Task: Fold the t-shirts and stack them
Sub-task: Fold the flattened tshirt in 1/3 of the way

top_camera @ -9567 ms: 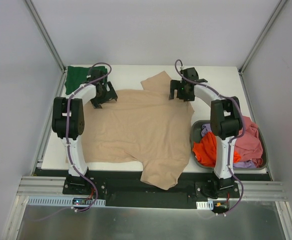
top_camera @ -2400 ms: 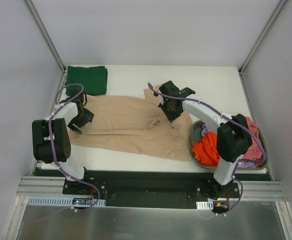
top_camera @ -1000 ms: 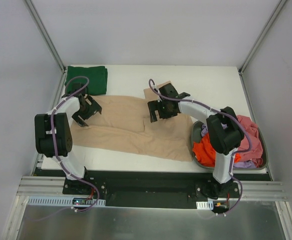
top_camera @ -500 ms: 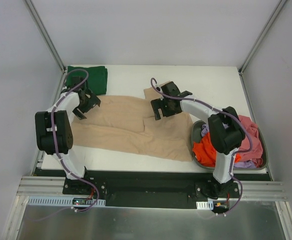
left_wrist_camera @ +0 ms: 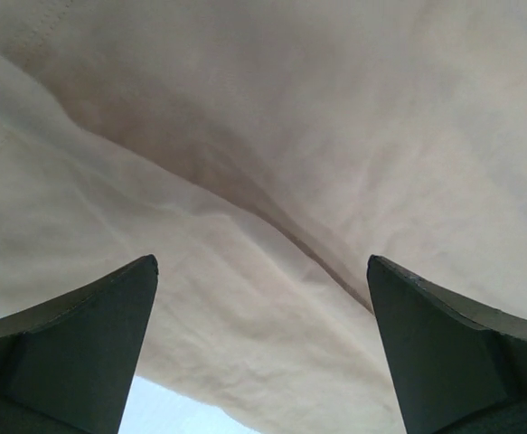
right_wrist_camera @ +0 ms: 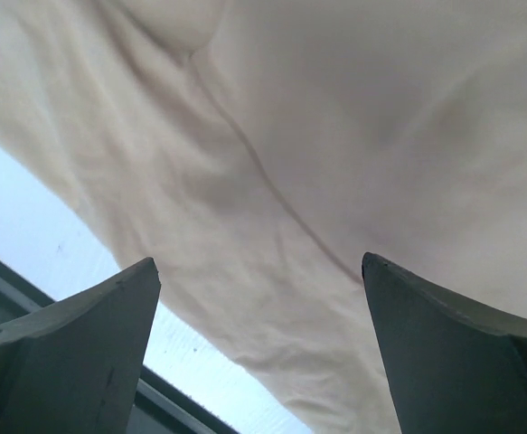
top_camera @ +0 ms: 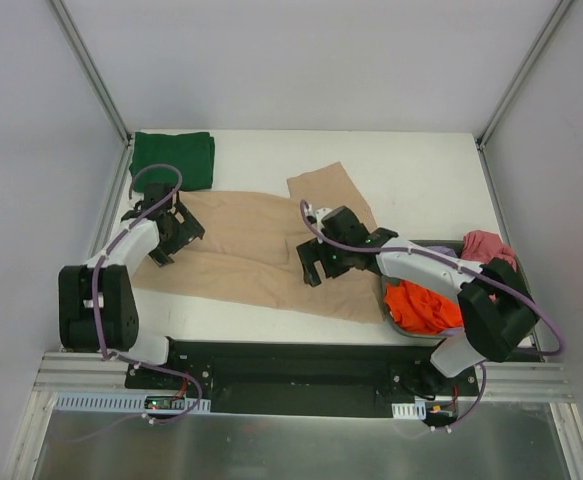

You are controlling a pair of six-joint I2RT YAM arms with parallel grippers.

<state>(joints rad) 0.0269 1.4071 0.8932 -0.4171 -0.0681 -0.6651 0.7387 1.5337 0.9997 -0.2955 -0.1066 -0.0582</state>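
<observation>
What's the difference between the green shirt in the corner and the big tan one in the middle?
The green shirt is folded into a small, neat rectangle. The tan shirt is only partly folded, with one sleeve sticking out. The tan shirt covers far more of the table. The left hand and right hand, both open, are over the tan shirt, while the green shirt lies alone. Both are plain cloth lying flat.

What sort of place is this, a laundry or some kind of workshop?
Most likely a robot test booth, not a laundry. A left arm and a right arm are bolted at the edge of a white table. Plain panels on a metal frame wall it in, and a beige shirt lies there.
</observation>
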